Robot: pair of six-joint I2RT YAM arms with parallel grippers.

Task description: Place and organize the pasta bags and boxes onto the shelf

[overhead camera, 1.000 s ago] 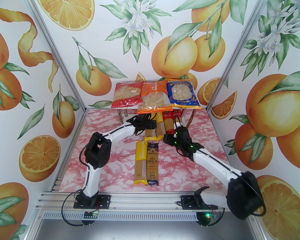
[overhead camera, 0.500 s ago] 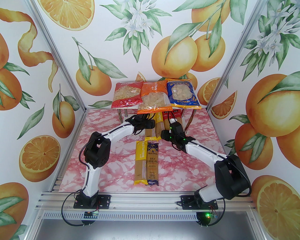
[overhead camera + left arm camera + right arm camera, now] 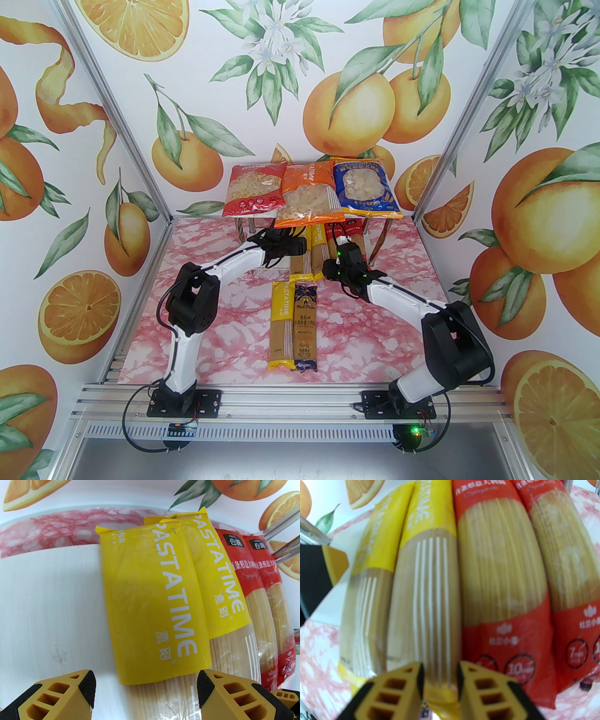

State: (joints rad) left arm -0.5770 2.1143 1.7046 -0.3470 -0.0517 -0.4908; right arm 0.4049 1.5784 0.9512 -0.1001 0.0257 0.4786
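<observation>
Straddling: left gripper (image 3: 145, 681), jaws spread around yellow pack (image 3: 150, 597) on shelf (image 3: 46, 609) at 12 o'clock.
Right gripper (image 3: 440, 674): I am seeing a narrow gap; I cannot tell any pinch.
Risk: a drag could be tipping overhanging packs toward 6 o'clock.

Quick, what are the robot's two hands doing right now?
Left hand: open around the leftmost yellow spaghetti pack.
Right hand: almost closed over the second yellow spaghetti pack; grip cannot be told.

Bags (image 3: 307, 197) atop shelf (image 3: 46, 611), packs (image 3: 152, 601) beneath

Lower board (image 3: 46, 609) bare on its left — four spaghetti packs (image 3: 150, 601) fill its right side.
</observation>
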